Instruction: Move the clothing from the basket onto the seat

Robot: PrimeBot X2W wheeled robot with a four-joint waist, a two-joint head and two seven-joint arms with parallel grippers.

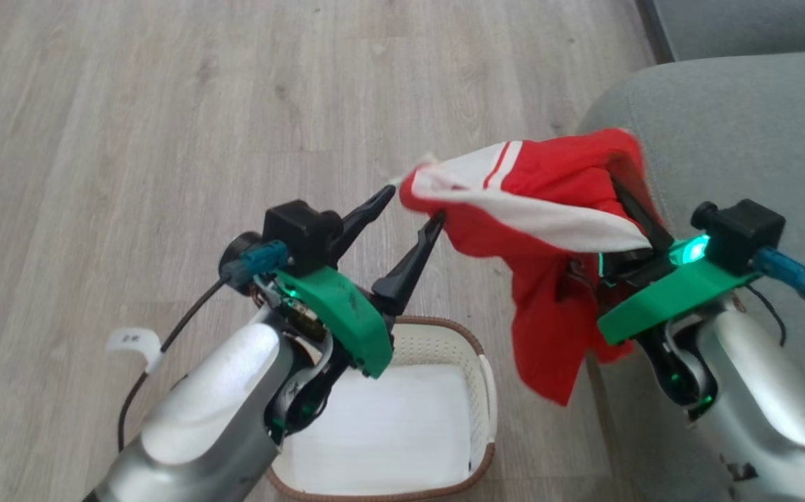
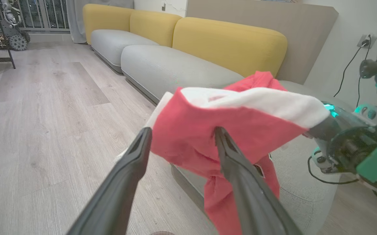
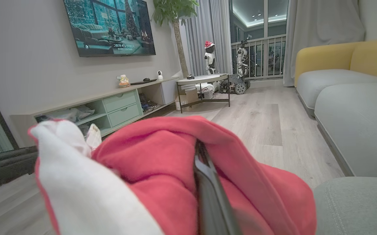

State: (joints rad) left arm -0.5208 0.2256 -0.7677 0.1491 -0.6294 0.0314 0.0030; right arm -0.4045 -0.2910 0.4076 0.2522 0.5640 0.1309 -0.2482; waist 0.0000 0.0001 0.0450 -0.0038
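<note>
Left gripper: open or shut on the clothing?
Open. The left gripper has its fingers apart beside the clothing, clamping nothing; the right gripper holds it.

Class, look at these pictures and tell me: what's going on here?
A robot's right claw is shut on a bright red soft fabric garment with white stripes, holding it in the air beside the large grey-green upholstered sofa seat. Its left claw is open at the garment's striped end. Below, the small cream-white perforated plastic basket with a brown woven rim sits on the floor, with a flat white liner sheet inside. The garment is not yet on the seat.
</note>
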